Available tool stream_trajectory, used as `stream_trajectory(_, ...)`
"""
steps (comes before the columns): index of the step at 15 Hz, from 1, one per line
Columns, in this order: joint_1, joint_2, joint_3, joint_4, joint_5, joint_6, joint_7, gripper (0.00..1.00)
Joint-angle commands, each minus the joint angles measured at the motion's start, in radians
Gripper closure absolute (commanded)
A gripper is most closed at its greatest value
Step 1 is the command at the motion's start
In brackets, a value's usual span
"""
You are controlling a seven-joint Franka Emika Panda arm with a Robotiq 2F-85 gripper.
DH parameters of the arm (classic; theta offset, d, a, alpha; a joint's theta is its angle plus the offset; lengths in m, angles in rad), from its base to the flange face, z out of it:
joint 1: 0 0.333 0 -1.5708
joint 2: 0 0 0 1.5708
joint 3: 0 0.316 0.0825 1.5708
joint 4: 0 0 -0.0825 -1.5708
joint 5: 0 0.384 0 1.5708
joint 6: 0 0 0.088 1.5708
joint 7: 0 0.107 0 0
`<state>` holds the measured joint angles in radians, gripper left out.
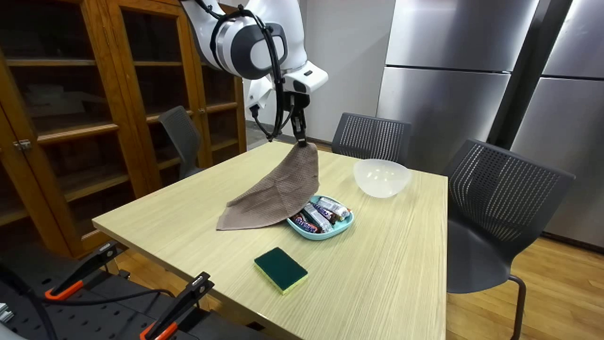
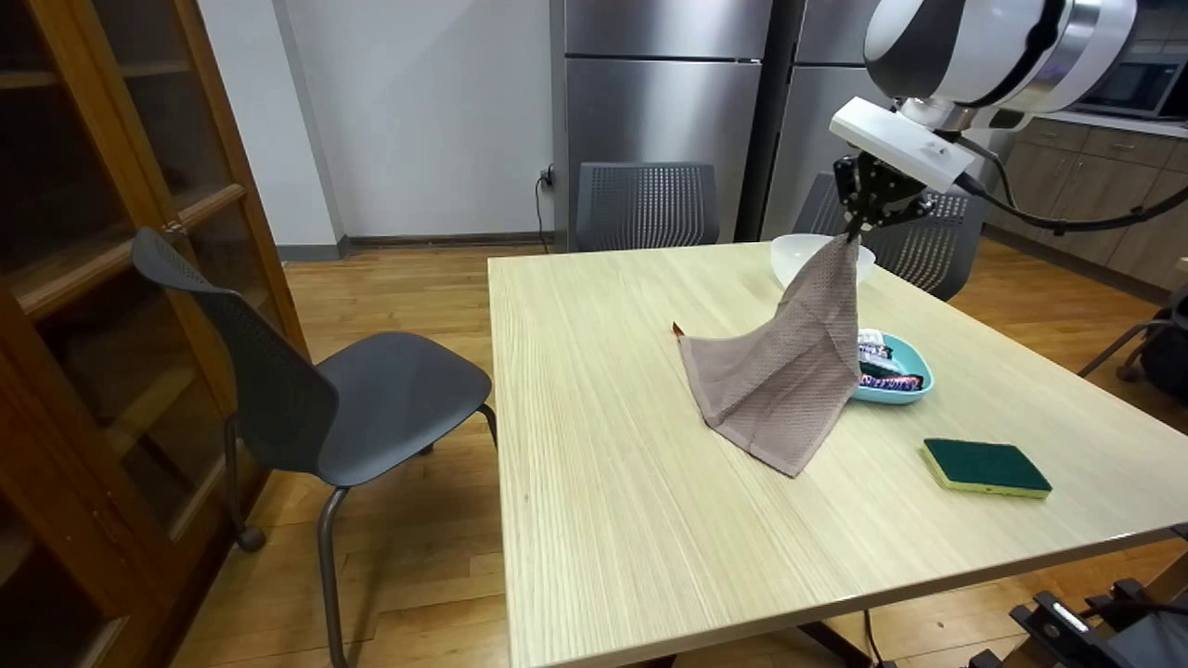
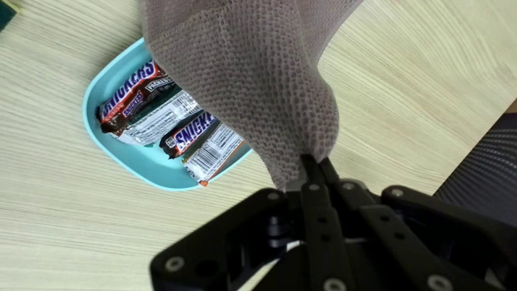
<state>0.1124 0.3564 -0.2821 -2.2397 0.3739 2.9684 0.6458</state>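
Both exterior views: pale table, gray chairs, refrigerators beyond, tool tight on brown cloth.

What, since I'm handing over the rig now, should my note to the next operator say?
Gripper: shut on the raised end of the brown cloth.
Things: cloth slopes down to the table, partly hiding the blue tray of wrapped bars in every view; sponge and white bowl stand apart.
Done: cloth gripped, partly raised.
Left: cloth not yet released; probably moving it, then setting it down.
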Motion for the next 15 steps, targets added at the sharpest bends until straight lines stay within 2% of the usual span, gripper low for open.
stream_trajectory(1, 0.001, -0.022, -0.020, 0.016, 0.005, -0.060, 0.038, 1.00)
stream_trajectory(2, -0.002, -0.016, -0.025, 0.022, 0.006, -0.068, 0.044, 1.00)
stream_trajectory(3, -0.036, -0.015, 0.000, 0.025, -0.022, -0.070, 0.065, 1.00)
stream_trajectory(15, -0.183, 0.061, 0.011, 0.179, 0.004, -0.235, 0.169, 1.00)
